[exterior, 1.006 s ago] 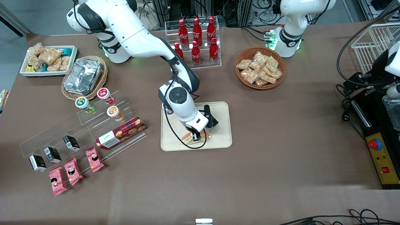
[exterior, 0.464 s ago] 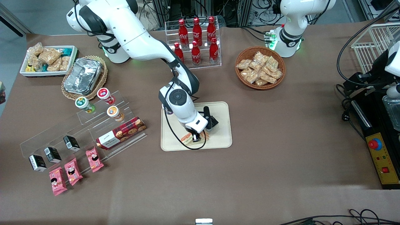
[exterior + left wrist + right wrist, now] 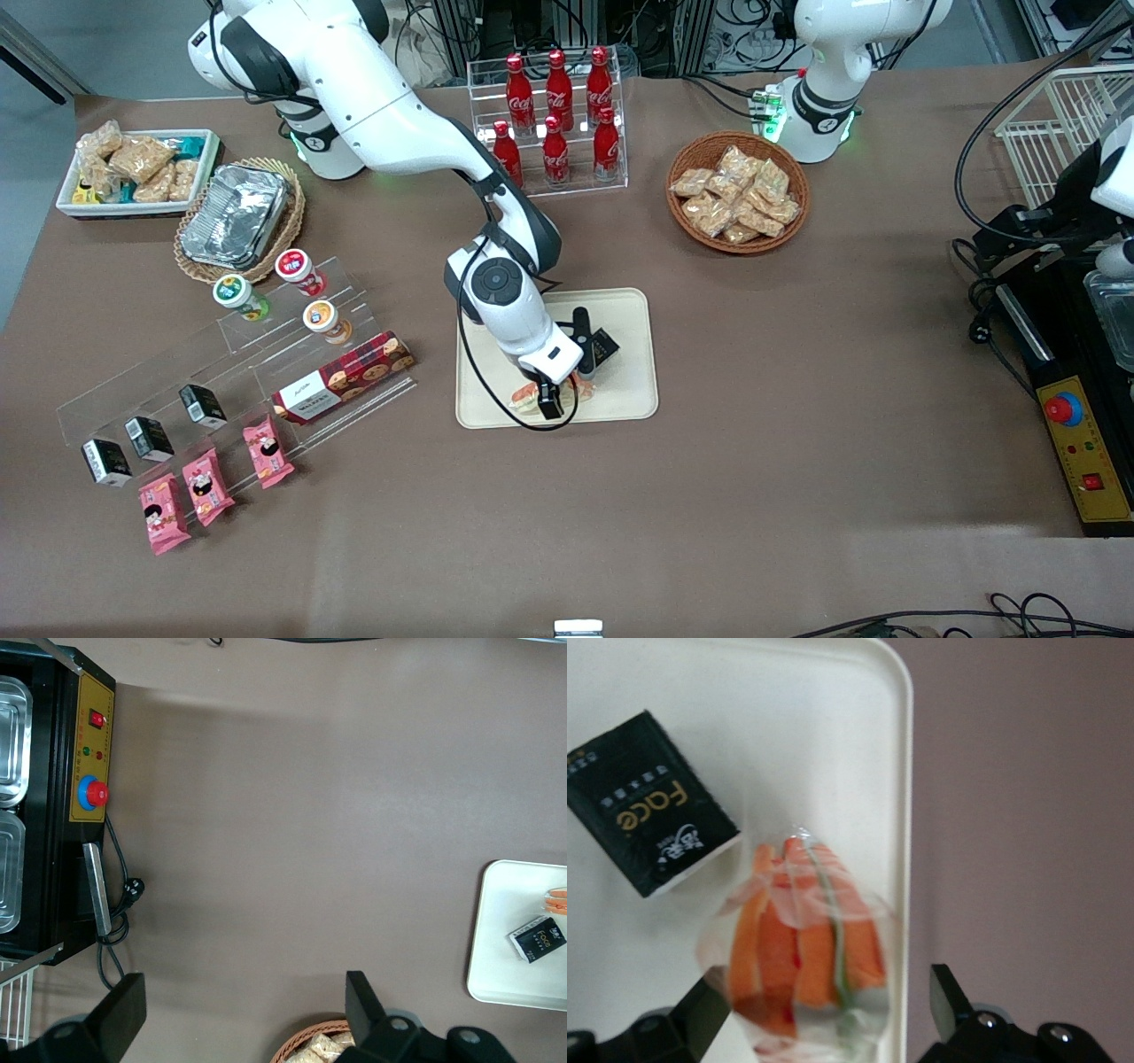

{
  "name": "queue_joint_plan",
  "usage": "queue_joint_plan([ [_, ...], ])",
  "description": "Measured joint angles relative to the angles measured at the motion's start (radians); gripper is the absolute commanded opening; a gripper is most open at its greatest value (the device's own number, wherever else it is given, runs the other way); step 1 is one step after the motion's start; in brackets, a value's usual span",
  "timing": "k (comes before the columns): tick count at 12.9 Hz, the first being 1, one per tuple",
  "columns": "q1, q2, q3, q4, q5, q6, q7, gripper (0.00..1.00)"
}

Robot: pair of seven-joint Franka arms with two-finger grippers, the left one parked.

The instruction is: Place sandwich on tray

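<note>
The sandwich (image 3: pixel 802 939), a clear-wrapped wedge with orange and green layers, lies on the cream tray (image 3: pixel 788 726) close to its rim nearest the front camera. My right gripper (image 3: pixel 828 1014) is open and straddles the sandwich's wide end, one finger close against the wrap and the other standing apart over the tray's rim. In the front view the gripper (image 3: pixel 560 394) hangs low over the sandwich (image 3: pixel 525 396) on the tray (image 3: pixel 633 390). The arm's wrist hides the middle of the sandwich there. The left wrist view catches the tray (image 3: pixel 514 930) and a corner of the sandwich (image 3: pixel 558 901).
A black packet (image 3: pixel 605 346) lies on the tray just farther from the front camera than the sandwich. A red plaid cookie box (image 3: pixel 344 377) on an acrylic stand sits toward the working arm's end. Cola bottles (image 3: pixel 556 115) and a wicker basket of snacks (image 3: pixel 737 192) stand farther back.
The gripper has hardly moved over the tray. The sandwich stays on the tray beneath it.
</note>
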Motion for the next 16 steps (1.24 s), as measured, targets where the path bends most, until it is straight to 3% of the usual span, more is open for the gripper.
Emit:
queue_joint_plan([
  [6, -0.101, -0.159, -0.006, 0.022, 0.038, -0.261, 0.055, 1.0],
  [9, -0.196, -0.228, -0.008, 0.024, 0.038, -0.369, 0.129, 1.0],
  [16, -0.41, -0.44, -0.009, 0.027, 0.003, -0.783, 0.421, 1.0],
])
